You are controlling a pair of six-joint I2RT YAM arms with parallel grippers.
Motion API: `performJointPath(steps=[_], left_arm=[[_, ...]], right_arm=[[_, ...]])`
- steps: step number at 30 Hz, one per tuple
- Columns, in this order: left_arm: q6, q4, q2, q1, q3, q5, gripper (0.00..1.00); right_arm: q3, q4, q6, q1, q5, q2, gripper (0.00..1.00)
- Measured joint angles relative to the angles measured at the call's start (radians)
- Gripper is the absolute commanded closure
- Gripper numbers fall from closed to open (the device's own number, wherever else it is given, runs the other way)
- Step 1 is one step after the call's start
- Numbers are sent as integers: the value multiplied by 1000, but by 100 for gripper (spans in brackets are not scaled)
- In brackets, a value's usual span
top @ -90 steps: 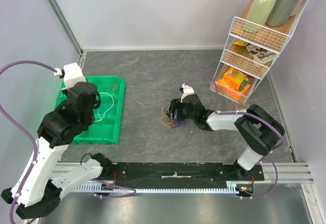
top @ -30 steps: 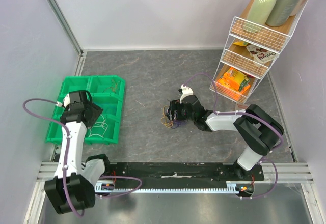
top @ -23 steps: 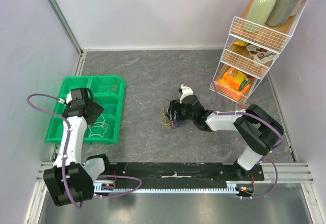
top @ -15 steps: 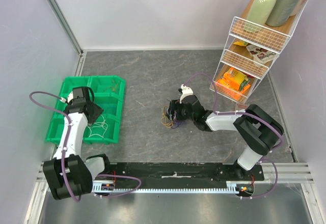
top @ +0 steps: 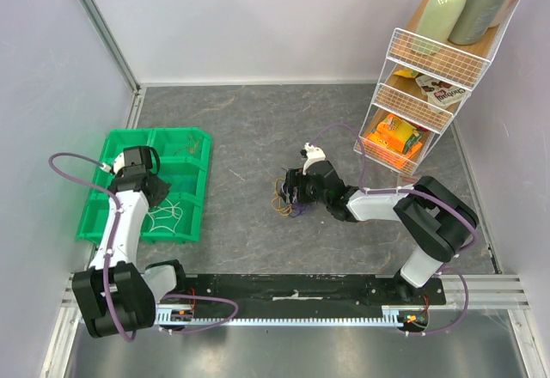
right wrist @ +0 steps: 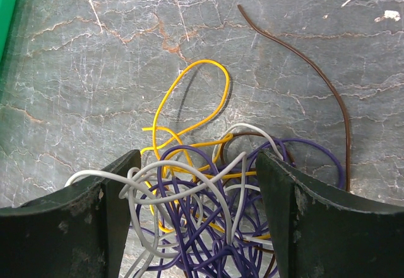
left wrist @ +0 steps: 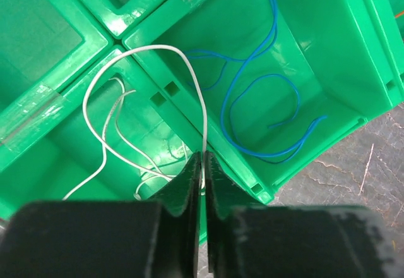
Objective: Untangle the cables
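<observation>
Top external and wrist views: one wire pinched at the tray, the tangle under an open gripper

Left wrist view, nearest first: the left gripper [left wrist: 203, 164] has its fingers pressed together on a white wire [left wrist: 189, 76]. That wire loops up over a divider of the green tray [left wrist: 353, 69] and trails back into the compartment on the left. A blue wire [left wrist: 252, 82] lies coiled in the compartment beyond.

Right wrist view: the right gripper [right wrist: 196, 170] is spread wide and clamps nothing. The cables [right wrist: 208, 227] sit as a knot of purple, white and yellow strands between its two fingers, on the grey counter [right wrist: 76, 69]. A yellow wire [right wrist: 221, 95] loops out ahead of the knot, and a brown wire [right wrist: 315, 69] curves away to the right.

From above, the tray lies at the left of the counter and the cables near its middle, well apart. At the far right corner stands a wire rack [top: 430, 56] with three bottles [top: 468, 0] on top and packets on its lower shelves.
</observation>
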Motion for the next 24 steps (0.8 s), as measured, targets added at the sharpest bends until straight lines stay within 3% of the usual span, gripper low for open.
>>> performJointPath(steps=[9, 15, 24], left_arm=[[-9, -19, -165, 0, -14, -15, 98], [-89, -57, -291, 0, -66, 47, 98], [-210, -53, -240, 0, -197, 232, 98]], right_arm=[[0, 0, 0, 2, 0, 0, 19], [2, -1, 0, 3, 0, 0, 19], [2, -2, -2, 10, 0, 2, 19]])
